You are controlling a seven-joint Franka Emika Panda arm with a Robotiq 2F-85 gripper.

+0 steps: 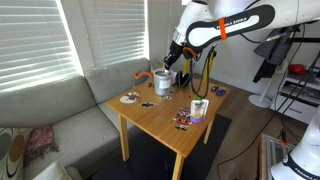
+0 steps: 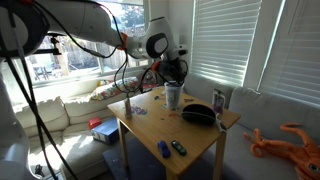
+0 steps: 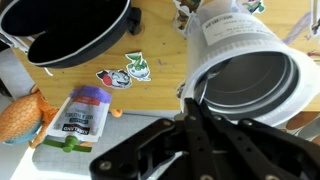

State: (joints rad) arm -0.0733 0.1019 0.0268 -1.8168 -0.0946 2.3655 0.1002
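Note:
My gripper [image 3: 193, 100] is at the near rim of a white and silver metal cup [image 3: 240, 70]. Its two fingers are pinched together on the handle of a metal utensil standing in the cup. The cup stands at the far side of the wooden table [image 1: 165, 118] in both exterior views [image 1: 163, 86] [image 2: 173, 96], with the gripper [image 1: 171, 66] [image 2: 172, 72] right above it. The cup is not lifted off the table.
A black pan [image 3: 75, 35] [image 2: 200, 113] lies beside the cup. Stickers [image 3: 125, 72] and a purple-topped packet [image 3: 75, 120] lie on the table. The packet [image 1: 199, 108] stands near one edge. A grey couch [image 1: 60, 115] borders the table, and an orange plush toy [image 2: 290, 140] lies on it.

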